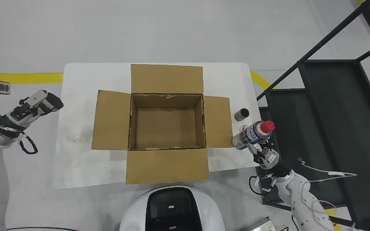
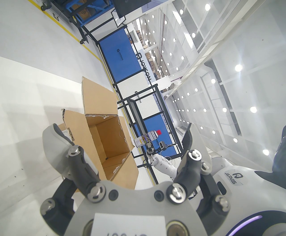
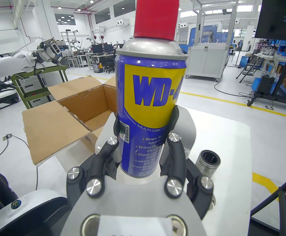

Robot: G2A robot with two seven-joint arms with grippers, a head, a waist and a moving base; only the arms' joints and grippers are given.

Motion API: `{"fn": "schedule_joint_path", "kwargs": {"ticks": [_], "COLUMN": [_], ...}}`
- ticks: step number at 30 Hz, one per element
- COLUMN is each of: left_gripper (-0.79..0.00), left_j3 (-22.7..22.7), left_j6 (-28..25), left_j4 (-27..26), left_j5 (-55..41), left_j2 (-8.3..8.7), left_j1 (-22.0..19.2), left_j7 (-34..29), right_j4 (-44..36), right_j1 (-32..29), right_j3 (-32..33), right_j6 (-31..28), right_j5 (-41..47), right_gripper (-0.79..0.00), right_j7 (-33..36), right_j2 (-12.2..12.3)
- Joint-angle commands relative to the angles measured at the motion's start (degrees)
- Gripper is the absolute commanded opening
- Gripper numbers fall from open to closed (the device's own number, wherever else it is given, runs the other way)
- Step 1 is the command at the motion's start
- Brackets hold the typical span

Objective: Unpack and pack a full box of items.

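White bench [image 1: 87,86], workshop floor around; right hand [image 3: 145,120] clamps spray can [image 3: 152,89] low on its body; cardboard box [image 1: 167,78] open just beside that hand; can likely rigid, smooth, slippery; grip mid-body; left hand [image 2: 121,134] wide, empty.

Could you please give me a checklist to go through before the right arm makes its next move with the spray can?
1. Grip: right gripper shut on the spray can, a finger on each side: ok.
2. Can's red cap in place: ok.
3. Flaps of the cardboard box folded outward, opening unobstructed: ok.
4. Margin to the metal cylinder standing on the table near the can: cannot tell.
5. Other arm: left gripper open, off the table's left side, away from the box: ok.
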Motion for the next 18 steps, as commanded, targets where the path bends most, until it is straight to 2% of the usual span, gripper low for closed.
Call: {"fn": "schedule_joint_path", "kwargs": {"ticks": [1,9,15,18], "left_gripper": [0.0,0.0,0.0,0.0], "left_j3": [0.0,0.0,0.0,0.0], "left_j6": [0.0,0.0,0.0,0.0], "left_j4": [0.0,0.0,0.0,0.0], "left_j5": [0.0,0.0,0.0,0.0], "left_j2": [0.0,0.0,0.0,0.0], "left_j1": [0.0,0.0,0.0,0.0], "left_j7": [0.0,0.0,0.0,0.0], "right_j4": [0.7,9.0,18.8,23.3], "right_j1": [-0.2,1.5,6.9,9.9], "right_j3": [0.1,-2.9,-8.8,-11.5], "right_j6": [1.2,4.5,11.6,12.7], "right_j5": [1.2,2.9,1.7,1.6], "right_gripper": [-0.785,-0.785,-0.785,-0.785], "right_j7": [0.2,-4.6,-7.2,-8.9], "right_j2": [-0.1,-0.8,-2.3,-3.0]}}
